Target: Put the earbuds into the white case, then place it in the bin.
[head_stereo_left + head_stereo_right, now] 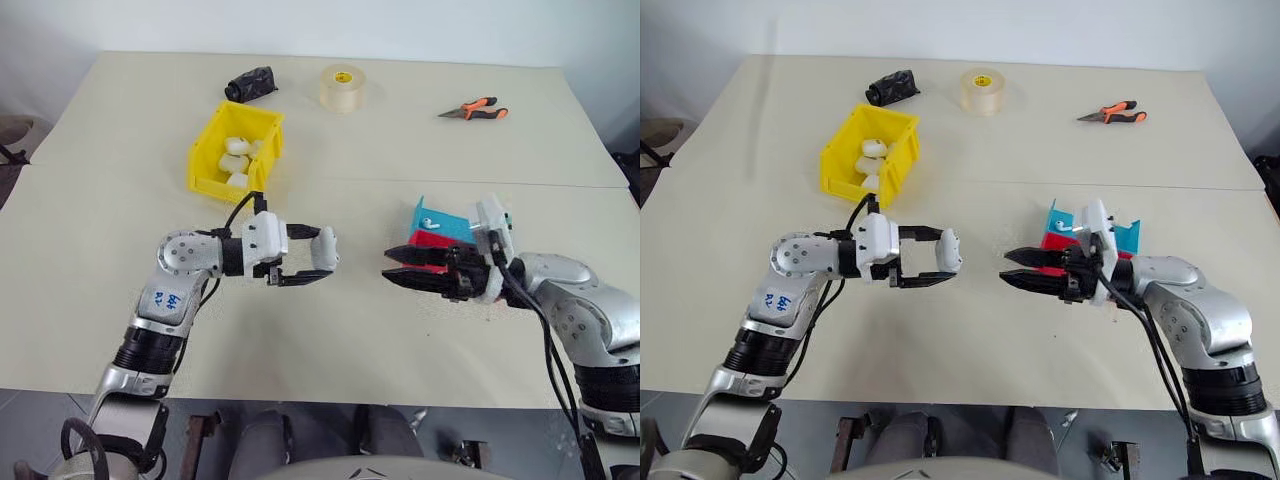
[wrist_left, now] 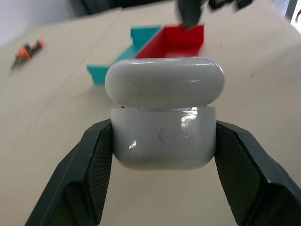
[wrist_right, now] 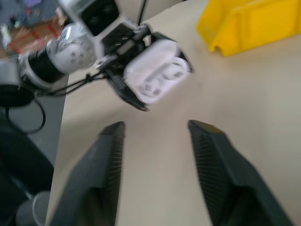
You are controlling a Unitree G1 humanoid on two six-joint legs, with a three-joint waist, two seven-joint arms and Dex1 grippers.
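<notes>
Two grippers faced each other above the beige table point(image 1: 330, 340), well apart, and we saw the left gripper point(image 1: 318, 258) clenched on the white case point(image 2: 163, 120), a black finger point(image 2: 87, 172) pressed to each side of its body. The case's lid stood ajar in the left wrist view, and in the right wrist view the earbuds point(image 3: 165, 75) seemed to sit inside the opened case, though blur kept us from being sure. The right gripper point(image 1: 400, 265) pointed toward the case with its two fingers parted and nothing between them. Just behind that gripper lay a red tray point(image 1: 432, 243) touching a blue tray point(image 1: 446, 219), and a single small white earbud point(image 1: 428, 223) rested in the blue one. The bin point(image 1: 236, 150), bright yellow, sat farther back on the left side of the table with several white cases point(image 1: 236, 155) lying inside it. Beyond it we noted a black object point(image 1: 250, 83), a roll of clear tape point(image 1: 342, 88) and orange-handled pliers point(image 1: 474, 110).
</notes>
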